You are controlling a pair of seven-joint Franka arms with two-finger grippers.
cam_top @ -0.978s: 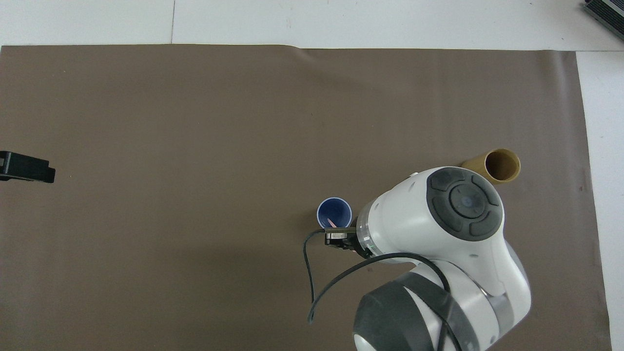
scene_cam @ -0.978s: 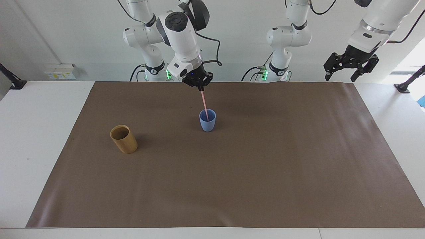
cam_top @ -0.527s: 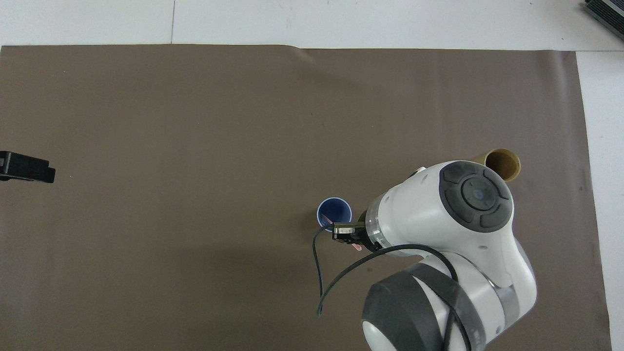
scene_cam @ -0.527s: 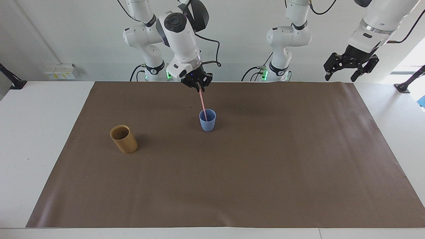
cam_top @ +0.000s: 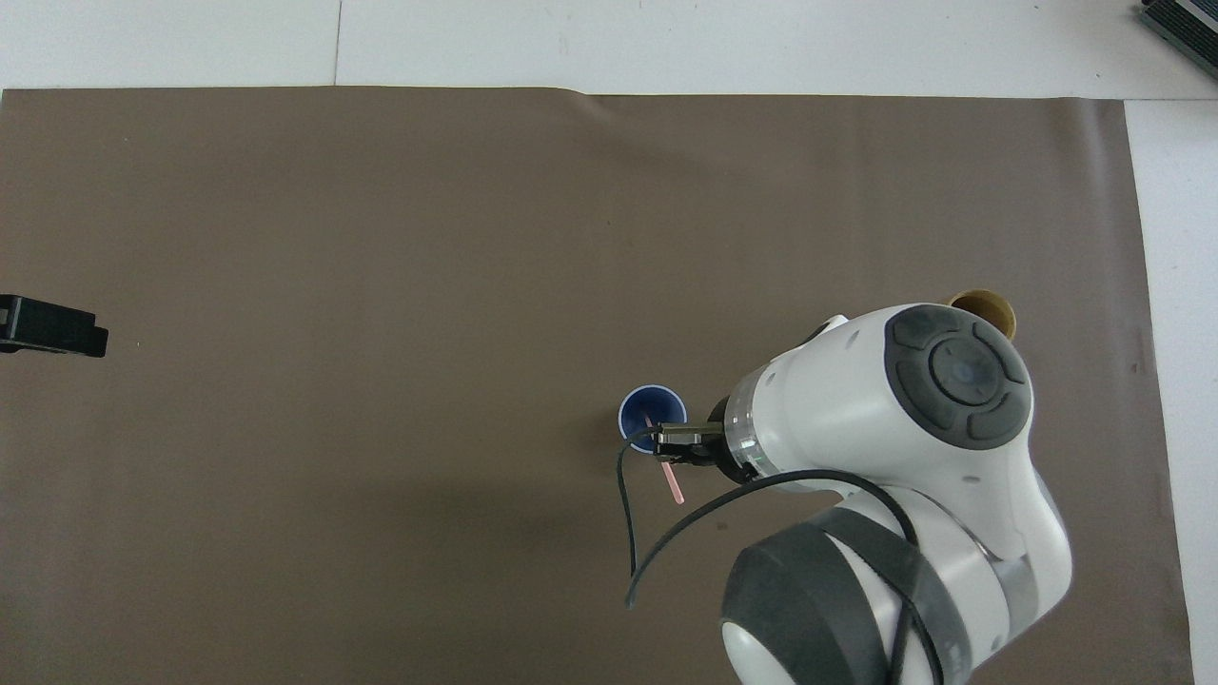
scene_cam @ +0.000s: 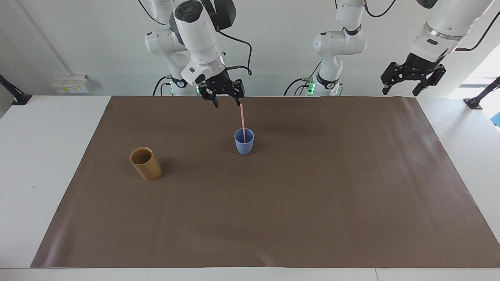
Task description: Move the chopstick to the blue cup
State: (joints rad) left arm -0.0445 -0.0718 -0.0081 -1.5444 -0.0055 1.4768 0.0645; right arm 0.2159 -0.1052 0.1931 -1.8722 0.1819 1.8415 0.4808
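The light-blue cup [scene_cam: 244,143] [cam_top: 653,415] stands on the brown mat, about midway between the two arms. A pale pink chopstick [scene_cam: 242,121] [cam_top: 672,480] stands in it, its lower end inside the cup and its upper end leaning toward the robots. My right gripper [scene_cam: 227,104] hangs open above the mat, level with the stick's top. One fingertip [scene_cam: 238,102] is right beside that top and the jaws are not closed on the stick. My left gripper [scene_cam: 400,93] [cam_top: 52,326] waits raised and open at the left arm's end of the table.
A tan wood-coloured cup [scene_cam: 145,163] [cam_top: 990,306] stands upright toward the right arm's end of the table, farther from the robots than the blue cup. In the overhead view the right arm partly covers it. The brown mat [scene_cam: 312,195] covers most of the white table.
The right gripper has opened and let go of the chopstick, then shifted up and toward the right arm's end. The stick stays in the blue cup. The left arm has not moved.
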